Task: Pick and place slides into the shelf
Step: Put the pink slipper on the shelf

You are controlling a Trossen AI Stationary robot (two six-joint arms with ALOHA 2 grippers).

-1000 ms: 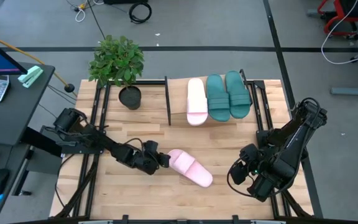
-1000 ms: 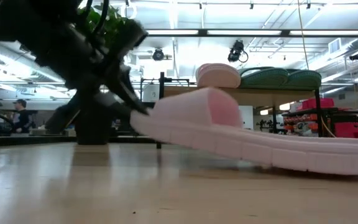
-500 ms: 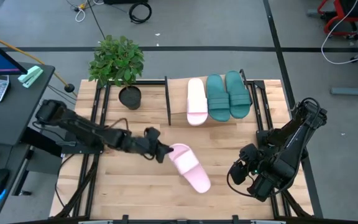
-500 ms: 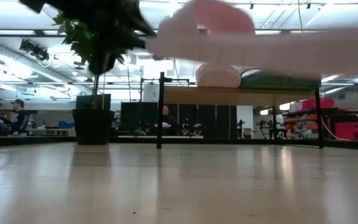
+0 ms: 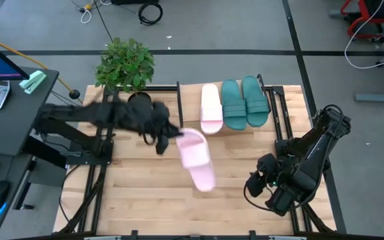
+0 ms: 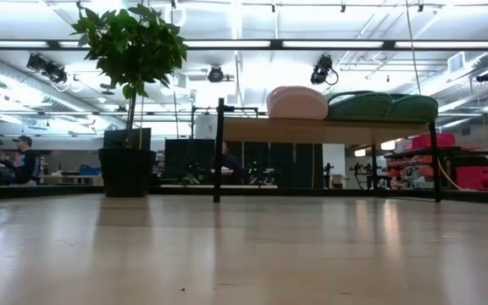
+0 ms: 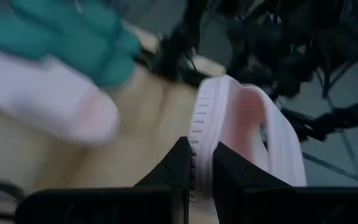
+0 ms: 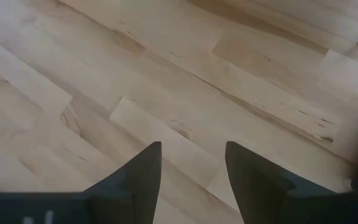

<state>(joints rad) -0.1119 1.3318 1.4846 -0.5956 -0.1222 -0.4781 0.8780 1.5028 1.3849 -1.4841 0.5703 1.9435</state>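
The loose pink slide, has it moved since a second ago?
Yes. The pink slide, clamped in the left gripper, has left the tabletop and swung toward the shelf, now close to the pink slide already there.

Light wooden slatted tabletop (image 5: 145,200) is carrying a black-potted green plant (image 5: 139,103) and the low plank-topped, black-framed shelf (image 6: 329,131); one pale pink foam slide (image 5: 211,107) and two teal foam slides (image 5: 245,101) are lying on it.

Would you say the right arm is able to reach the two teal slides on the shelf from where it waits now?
Probably yes. The right gripper waits open over bare table at the near right, and the teal slides lie uncovered on the shelf ahead. The left gripper, carrying the pink slide, is off to the side.
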